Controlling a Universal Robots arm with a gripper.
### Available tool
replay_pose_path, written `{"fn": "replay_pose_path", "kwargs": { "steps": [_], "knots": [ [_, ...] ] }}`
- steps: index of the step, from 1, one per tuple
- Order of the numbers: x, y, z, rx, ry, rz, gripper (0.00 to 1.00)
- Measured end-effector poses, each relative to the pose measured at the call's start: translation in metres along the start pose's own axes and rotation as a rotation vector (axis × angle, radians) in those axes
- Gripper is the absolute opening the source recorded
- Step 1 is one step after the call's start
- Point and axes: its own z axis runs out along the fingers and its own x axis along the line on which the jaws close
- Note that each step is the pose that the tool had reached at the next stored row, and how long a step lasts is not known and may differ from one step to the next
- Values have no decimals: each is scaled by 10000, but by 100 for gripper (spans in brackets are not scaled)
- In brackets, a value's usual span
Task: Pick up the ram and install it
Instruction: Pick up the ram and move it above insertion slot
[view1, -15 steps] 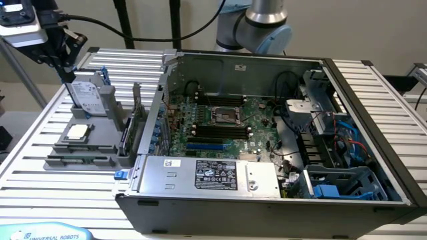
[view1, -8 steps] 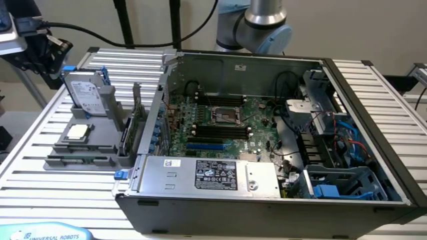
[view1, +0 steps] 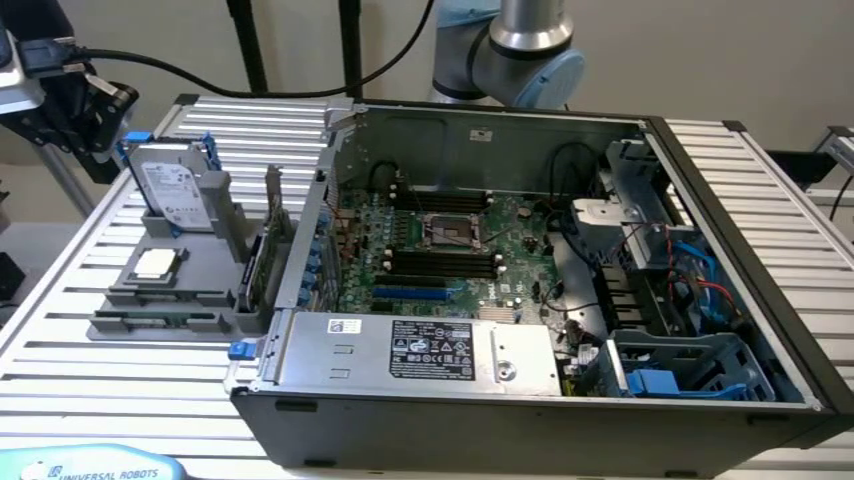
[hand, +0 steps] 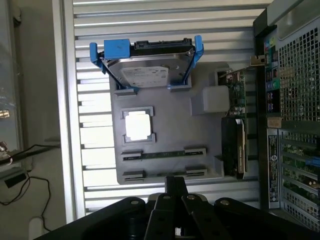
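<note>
The ram (hand: 162, 154) is a thin green stick standing on edge between grey clips on the grey holder (hand: 165, 115), with a second like stick (hand: 165, 173) beside it. In the exterior view the ram (view1: 160, 320) lies at the holder's near end, left of the open computer case (view1: 534, 400). My gripper (hand: 175, 184) hangs well above the holder, shut with nothing between its fingers. It appears dark at the exterior view's upper left (view1: 96, 155). Black memory slots (view1: 441, 262) run beside the processor socket (view1: 451, 230) on the motherboard.
The holder also carries a hard drive in a blue bracket (hand: 147, 70), a square silver processor chip (hand: 138, 125) and an upright green card (hand: 235, 90). The case holds a power supply (view1: 414, 350), cables and a blue drive cage (view1: 681, 375). The slatted table (view1: 107, 400) surrounds everything.
</note>
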Motion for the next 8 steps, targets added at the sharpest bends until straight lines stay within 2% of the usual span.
{"fn": "replay_pose_path", "kwargs": {
  "steps": [8],
  "knots": [
    [0, 0, 0, 0, 0, 0, 11]
  ]
}}
